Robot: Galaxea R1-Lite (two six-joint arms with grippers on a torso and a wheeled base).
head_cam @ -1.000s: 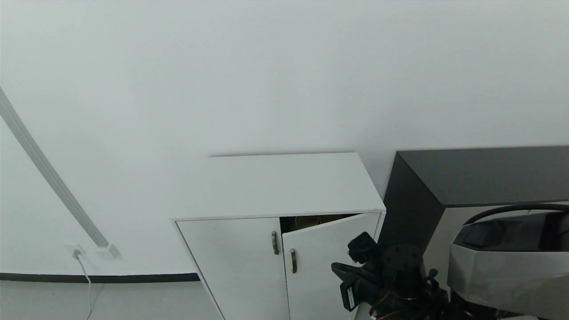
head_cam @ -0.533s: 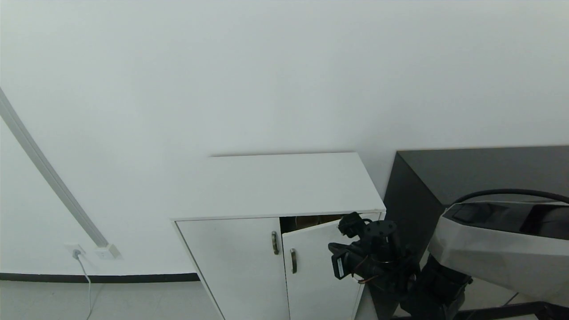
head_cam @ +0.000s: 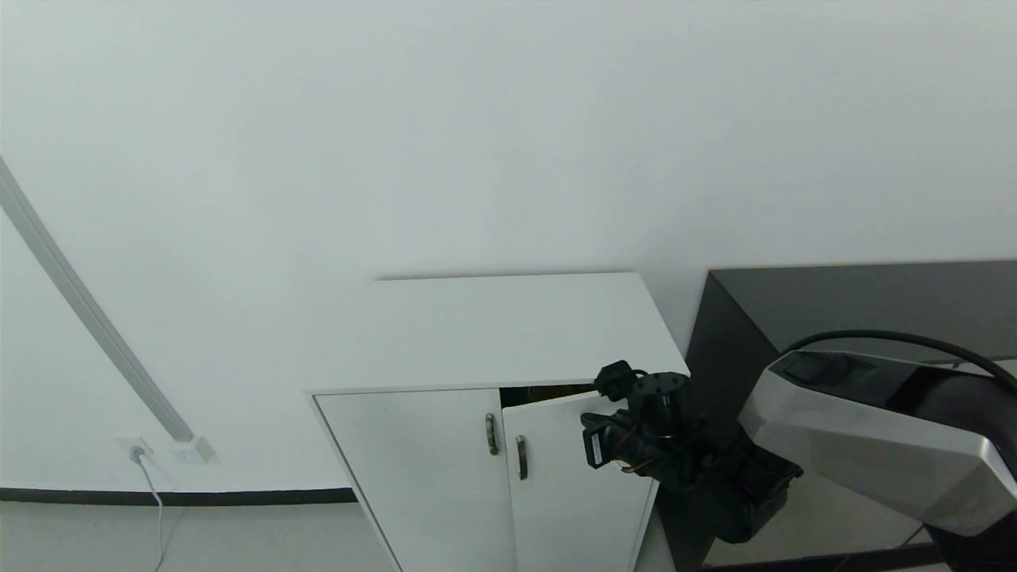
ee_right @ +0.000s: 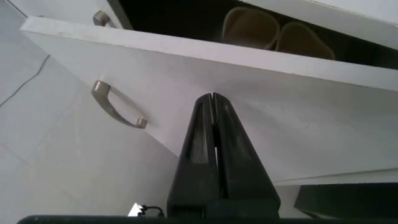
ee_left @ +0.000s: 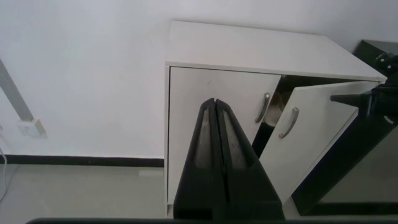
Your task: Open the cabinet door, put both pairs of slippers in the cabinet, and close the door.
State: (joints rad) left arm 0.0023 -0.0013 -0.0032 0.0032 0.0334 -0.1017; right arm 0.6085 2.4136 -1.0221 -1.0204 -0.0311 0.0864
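White cabinet [head_cam: 508, 334] low in the centre of the head view, against the wall. Left door [head_cam: 413, 477] flat shut. Right door [head_cam: 576, 477] ajar, with a dark gap along its top edge. Behind that gap, tan slippers [ee_right: 252, 26] side by side inside. Right claw [ee_right: 213, 99] pinched together, gripping nothing, tips at the outer face of the right door, away from its handle [ee_right: 118, 106]; contact hard to judge. Left claw [ee_left: 214, 102] likewise closed and bare, well apart from the cabinet, pointed at the left door. Black furniture [head_cam: 858, 310] just right of the cabinet.
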